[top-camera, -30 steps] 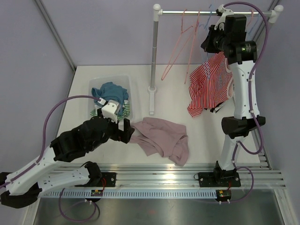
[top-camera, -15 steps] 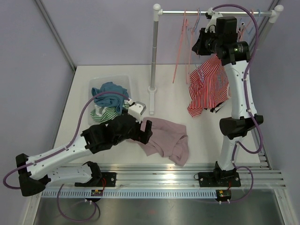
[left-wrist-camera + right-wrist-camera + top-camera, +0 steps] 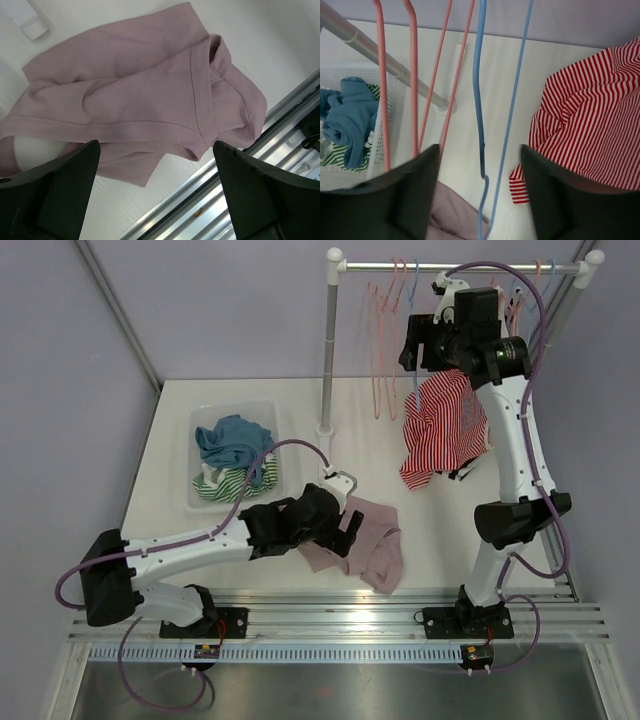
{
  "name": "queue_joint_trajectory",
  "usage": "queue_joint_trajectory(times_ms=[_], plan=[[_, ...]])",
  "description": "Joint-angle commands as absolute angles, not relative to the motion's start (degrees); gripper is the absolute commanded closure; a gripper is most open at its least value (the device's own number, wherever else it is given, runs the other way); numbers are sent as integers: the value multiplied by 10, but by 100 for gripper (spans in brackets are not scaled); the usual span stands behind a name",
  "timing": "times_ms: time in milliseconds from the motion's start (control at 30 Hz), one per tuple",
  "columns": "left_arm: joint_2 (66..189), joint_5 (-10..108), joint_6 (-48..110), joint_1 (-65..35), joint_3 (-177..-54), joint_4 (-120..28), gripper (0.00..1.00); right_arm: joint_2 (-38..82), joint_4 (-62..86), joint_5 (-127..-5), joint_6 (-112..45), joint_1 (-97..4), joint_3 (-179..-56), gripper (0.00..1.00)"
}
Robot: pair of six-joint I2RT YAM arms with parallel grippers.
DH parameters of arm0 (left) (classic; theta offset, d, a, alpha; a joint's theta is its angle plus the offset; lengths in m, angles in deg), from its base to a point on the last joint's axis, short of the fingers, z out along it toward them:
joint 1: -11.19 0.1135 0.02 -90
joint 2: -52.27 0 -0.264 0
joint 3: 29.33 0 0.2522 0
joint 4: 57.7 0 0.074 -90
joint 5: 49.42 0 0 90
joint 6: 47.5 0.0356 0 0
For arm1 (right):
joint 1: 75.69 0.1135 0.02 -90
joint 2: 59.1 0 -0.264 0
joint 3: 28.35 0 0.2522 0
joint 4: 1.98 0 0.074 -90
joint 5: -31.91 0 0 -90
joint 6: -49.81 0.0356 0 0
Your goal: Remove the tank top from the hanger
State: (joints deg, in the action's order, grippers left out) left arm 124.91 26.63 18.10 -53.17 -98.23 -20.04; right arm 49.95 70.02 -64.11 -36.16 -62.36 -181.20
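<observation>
The right gripper (image 3: 479, 152), open like the left gripper (image 3: 156, 150), should finish letting go of the blue hanger (image 3: 476, 75), then back away.

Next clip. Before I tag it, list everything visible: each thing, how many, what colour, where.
tank top: 1, red-and-white striped, hanging below the rack rail beside the right arm
mauve garment: 1, crumpled on the table near its front edge
bin: 1, translucent white, left side of the table
blue garment: 1, in the bin
green-striped garment: 1, green and white, in the bin
pink hangers: at least two, on the rail
blue hanger: at least one, on the rail
clothes rack: 1, silver with white end caps, back of the table
table: 1, white
left gripper: black, open, over the mauve garment
right gripper: black, open, among the hangers
</observation>
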Motion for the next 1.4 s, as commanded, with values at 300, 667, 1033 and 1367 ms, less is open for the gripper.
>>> queue_joint_trajectory(times_ms=[300,667,1033,1367], plan=[[1412,256,180,-573,-1031,-265,1,210,662,-571,-361,-631,-1610,0],[1533,253,161,-574,-999,-363,2,-6,581,-749,-334,-630,-1468,1],[1502,222,130,-582,-979,-333,100,-58,596,-719,-332,-630,-1441,1],[1284,78,143,-573,-1058,-164,100,-87,594,-691,-326,-630,-1407,1]])
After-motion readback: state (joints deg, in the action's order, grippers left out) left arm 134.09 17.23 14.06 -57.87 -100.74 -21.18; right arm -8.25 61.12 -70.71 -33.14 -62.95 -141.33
